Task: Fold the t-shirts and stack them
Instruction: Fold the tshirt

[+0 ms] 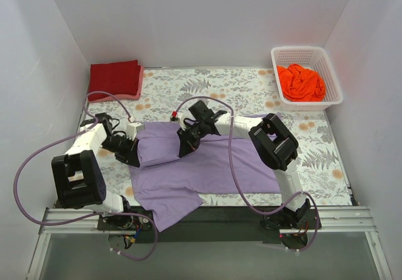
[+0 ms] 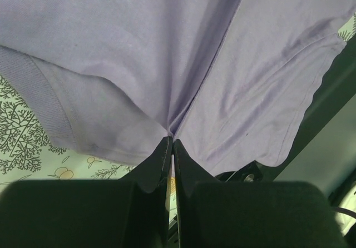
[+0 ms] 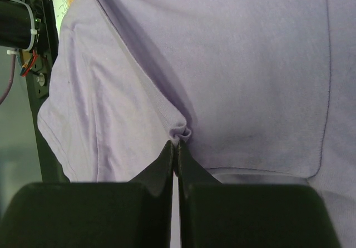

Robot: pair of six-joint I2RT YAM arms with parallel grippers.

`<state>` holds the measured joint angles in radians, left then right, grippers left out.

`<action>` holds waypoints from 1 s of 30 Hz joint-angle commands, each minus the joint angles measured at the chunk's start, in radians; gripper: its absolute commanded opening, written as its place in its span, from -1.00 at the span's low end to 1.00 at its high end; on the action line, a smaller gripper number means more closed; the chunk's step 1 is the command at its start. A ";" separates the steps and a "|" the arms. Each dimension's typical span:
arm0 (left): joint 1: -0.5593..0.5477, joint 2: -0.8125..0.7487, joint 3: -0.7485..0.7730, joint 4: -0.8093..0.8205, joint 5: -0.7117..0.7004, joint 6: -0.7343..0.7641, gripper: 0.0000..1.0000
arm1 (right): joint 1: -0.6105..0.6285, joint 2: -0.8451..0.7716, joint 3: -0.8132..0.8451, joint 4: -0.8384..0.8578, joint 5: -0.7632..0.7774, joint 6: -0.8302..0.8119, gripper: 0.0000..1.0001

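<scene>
The lavender-purple t-shirt (image 1: 207, 167) lies spread on the floral table cloth, its left part folded over. My left gripper (image 1: 133, 157) is shut on a pinch of its cloth at the shirt's left edge; the left wrist view shows the lavender-purple t-shirt (image 2: 167, 64) gathered at the tips of the left gripper (image 2: 171, 142). My right gripper (image 1: 186, 149) is shut on a fold of the same shirt near its middle; the right wrist view shows the shirt (image 3: 233, 64) bunched at the right gripper (image 3: 177, 143). A dark red shirt (image 1: 114, 78) lies folded at the back left. The orange shirt (image 1: 301, 83) sits crumpled in the basket.
The white lattice basket (image 1: 334, 79) stands at the back right. The floral table cloth (image 1: 245, 85) covers the table. White walls close in the back and both sides. Purple cables loop from both arms. A dark rail runs along the near edge (image 1: 239, 214).
</scene>
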<state>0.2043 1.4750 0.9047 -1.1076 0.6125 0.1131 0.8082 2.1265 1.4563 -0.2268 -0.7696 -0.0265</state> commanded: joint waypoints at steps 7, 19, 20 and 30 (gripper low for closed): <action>-0.034 -0.041 -0.024 -0.060 0.007 0.083 -0.55 | 0.005 -0.072 -0.022 -0.026 -0.028 -0.055 -0.73; -0.017 0.096 0.286 0.247 0.118 -0.384 -0.10 | -0.220 -0.346 -0.096 -0.239 0.108 -0.251 0.01; -0.017 0.111 0.293 0.277 0.110 -0.421 -0.10 | -0.253 -0.350 -0.099 -0.285 0.128 -0.266 -0.03; -0.092 0.261 0.306 0.499 -0.117 -0.676 -0.11 | -0.584 -0.350 -0.134 -0.385 0.392 -0.406 -0.21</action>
<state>0.1417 1.7271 1.1961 -0.7006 0.5888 -0.4591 0.2470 1.7760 1.3247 -0.5549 -0.4854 -0.3584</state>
